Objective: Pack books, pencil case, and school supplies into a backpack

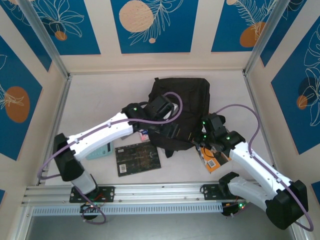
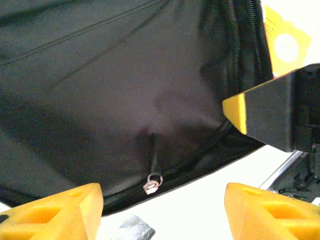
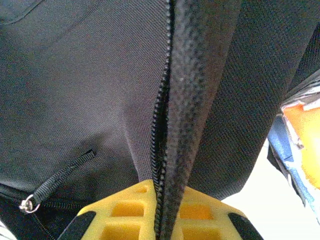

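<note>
Left jaws stand wide apart with nothing between them: in the left wrist view one yellow fingertip point(image 2: 55, 212) sits at each lower corner, poised over the near edge of the large, soft black fabric backpack point(image 2: 100, 90). A small silver zip pull point(image 2: 151, 185) lies on the fabric in line with the gap, just beyond it. By contrast the right jaws are closed tight on the backpack's near right edge, a black zip-lined strip of fabric point(image 3: 172, 125) running down between their yellow pads point(image 3: 125, 212). From above, the backpack lies flat in the middle of the white table point(image 1: 90, 105). A thin black paperback with gold patterning point(image 1: 138, 159) lies just in front of it, an orange book point(image 1: 212, 161) lies partly under the right arm point(image 1: 255, 165), and a pale teal flat piece point(image 1: 100, 151) sits beside the left arm point(image 1: 100, 135).
</note>
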Robot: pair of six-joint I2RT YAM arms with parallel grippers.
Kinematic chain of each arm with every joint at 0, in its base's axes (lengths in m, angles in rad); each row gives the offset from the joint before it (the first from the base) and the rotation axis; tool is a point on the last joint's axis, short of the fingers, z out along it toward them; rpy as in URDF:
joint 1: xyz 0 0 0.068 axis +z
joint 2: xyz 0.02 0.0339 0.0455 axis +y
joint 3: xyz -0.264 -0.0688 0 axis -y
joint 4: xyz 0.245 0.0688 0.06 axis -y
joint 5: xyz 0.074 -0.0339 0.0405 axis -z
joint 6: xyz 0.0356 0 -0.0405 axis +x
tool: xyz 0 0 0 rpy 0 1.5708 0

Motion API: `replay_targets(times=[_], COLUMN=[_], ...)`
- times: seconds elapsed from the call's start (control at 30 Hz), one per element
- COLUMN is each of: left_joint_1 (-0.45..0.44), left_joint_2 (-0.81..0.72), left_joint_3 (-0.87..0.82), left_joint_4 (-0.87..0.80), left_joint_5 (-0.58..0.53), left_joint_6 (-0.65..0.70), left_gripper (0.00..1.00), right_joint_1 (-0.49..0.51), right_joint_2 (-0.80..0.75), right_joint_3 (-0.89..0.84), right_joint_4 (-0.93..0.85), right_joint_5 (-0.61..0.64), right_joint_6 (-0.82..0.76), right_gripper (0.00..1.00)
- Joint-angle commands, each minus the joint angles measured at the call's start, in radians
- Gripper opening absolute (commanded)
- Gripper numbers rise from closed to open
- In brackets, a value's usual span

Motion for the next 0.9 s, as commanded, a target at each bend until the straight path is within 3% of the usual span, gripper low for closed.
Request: replay_targets(times=[0.0, 0.37, 0.43, 0.53, 0.57, 0.87], left_joint_1=[-0.018, -0.066, -0.068, -0.066, -0.064, -0.029], left_joint_2=[0.099, 0.247, 0.254, 0.261, 0.258, 0.133], left_joint_3=[0.063, 0.03, 0.011, -0.006, -0.012, -0.103], left_joint_4=[-0.146, -0.139, -0.119, -0.098, -0.09, -0.022], left_joint_5=[0.009, 0.099, 0.12, 0.133, 0.134, 0.063], left_joint_6=[0.068, 0.04, 0.035, 0.035, 0.032, 0.008], left_gripper=[0.66, 0.66, 0.56, 0.1, 0.0, 0.0], right_joint_1=[0.01, 0.008, 0.005, 0.005, 0.004, 0.005], right_joint_2=[-0.002, -0.015, -0.012, -0.01, -0.01, -0.023], right_joint_3=[-0.021, -0.054, -0.059, -0.061, -0.062, -0.108], right_joint_4=[0.053, 0.072, 0.08, 0.084, 0.084, 0.108], right_joint_5=[0.027, 0.047, 0.044, 0.051, 0.053, 0.054], right_joint_6=[-0.044, -0.026, -0.025, -0.025, -0.024, -0.027], right_gripper=[0.0, 0.0, 0.0, 0.0, 0.0, 0.0])
